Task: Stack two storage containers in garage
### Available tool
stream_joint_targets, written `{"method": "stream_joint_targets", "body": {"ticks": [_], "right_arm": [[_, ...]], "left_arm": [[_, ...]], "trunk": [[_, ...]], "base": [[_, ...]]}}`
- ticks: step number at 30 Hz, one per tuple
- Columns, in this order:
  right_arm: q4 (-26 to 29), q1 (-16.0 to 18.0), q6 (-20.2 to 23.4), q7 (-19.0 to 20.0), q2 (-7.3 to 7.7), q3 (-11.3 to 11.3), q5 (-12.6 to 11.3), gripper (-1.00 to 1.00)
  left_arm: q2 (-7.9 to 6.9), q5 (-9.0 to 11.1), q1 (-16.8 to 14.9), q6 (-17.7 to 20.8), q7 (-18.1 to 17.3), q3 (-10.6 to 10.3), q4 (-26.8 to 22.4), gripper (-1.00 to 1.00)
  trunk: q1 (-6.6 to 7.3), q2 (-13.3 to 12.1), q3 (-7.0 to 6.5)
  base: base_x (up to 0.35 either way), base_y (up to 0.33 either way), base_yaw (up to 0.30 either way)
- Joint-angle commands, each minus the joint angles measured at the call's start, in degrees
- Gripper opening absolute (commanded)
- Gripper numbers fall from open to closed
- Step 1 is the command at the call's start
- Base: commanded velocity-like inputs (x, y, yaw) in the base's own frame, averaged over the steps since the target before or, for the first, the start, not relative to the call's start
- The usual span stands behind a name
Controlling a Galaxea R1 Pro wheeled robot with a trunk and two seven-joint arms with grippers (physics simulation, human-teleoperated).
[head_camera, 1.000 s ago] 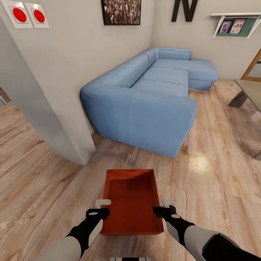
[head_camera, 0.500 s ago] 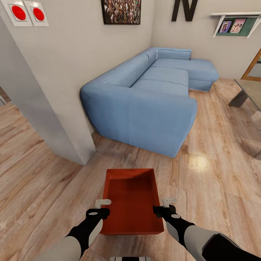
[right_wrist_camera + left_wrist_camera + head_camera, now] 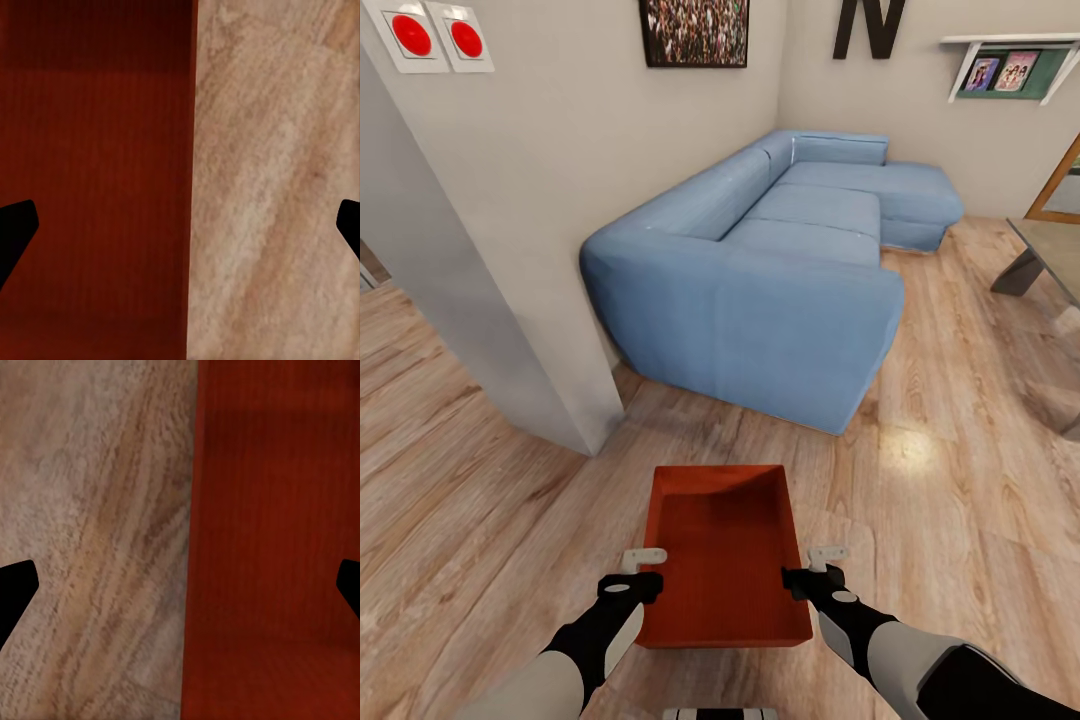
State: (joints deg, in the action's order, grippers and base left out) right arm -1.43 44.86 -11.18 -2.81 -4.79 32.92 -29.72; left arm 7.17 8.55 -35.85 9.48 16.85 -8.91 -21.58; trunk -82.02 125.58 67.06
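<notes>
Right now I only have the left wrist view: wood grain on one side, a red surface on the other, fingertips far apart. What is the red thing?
Observer: An open-topped orange-red storage container; the head view shows it whole, and nothing is in it.
Operator: Where is the other hand?
Observer: The right hand straddles the opposite long wall, open, mirroring the left hand.
Operator: Which room is this?
Observer: The living room: a blue sofa stands just ahead on the wood-plank floor.
</notes>
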Motion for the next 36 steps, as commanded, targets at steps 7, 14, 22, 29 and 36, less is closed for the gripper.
{"method": "stream_joint_targets", "body": {"ticks": [7, 14, 22, 29, 36], "right_arm": [[-0.2, 0.1, -0.3, -0.1, -0.05, 0.5, -0.4, 1.00], [-0.2, 0.1, -0.3, -0.1, -0.05, 0.5, -0.4, 1.00], [-0.2, 0.1, -0.3, -0.1, -0.05, 0.5, -0.4, 1.00], [-0.2, 0.1, -0.3, -0.1, -0.05, 0.5, -0.4, 1.00], [-0.2, 0.1, -0.2, -0.1, -0.05, 0.5, -0.3, 1.00]], "left_arm": [[-0.04, 0.6, 0.0, 0.3, 0.4, -0.5, -0.1, 1.00], [-0.05, 0.6, 0.0, 0.3, 0.4, -0.4, -0.3, 1.00], [-0.05, 0.6, 0.0, 0.3, 0.4, -0.4, -0.3, 1.00], [-0.05, 0.6, 0.0, 0.3, 0.4, -0.4, -0.3, 1.00], [-0.05, 0.6, 0.0, 0.3, 0.4, -0.4, -0.2, 1.00]], "trunk": [[-1.31, 2.4, 1.12], [-2.85, 5.2, 2.37], [-3.51, 6.4, 2.91], [-3.51, 6.4, 2.91], [-4.38, 8.0, 3.63]], "base": [[0.000, 0.000, 0.000], [0.000, 0.000, 0.000], [0.000, 0.000, 0.000], [0.000, 0.000, 0.000], [0.000, 0.000, 0.000]]}}
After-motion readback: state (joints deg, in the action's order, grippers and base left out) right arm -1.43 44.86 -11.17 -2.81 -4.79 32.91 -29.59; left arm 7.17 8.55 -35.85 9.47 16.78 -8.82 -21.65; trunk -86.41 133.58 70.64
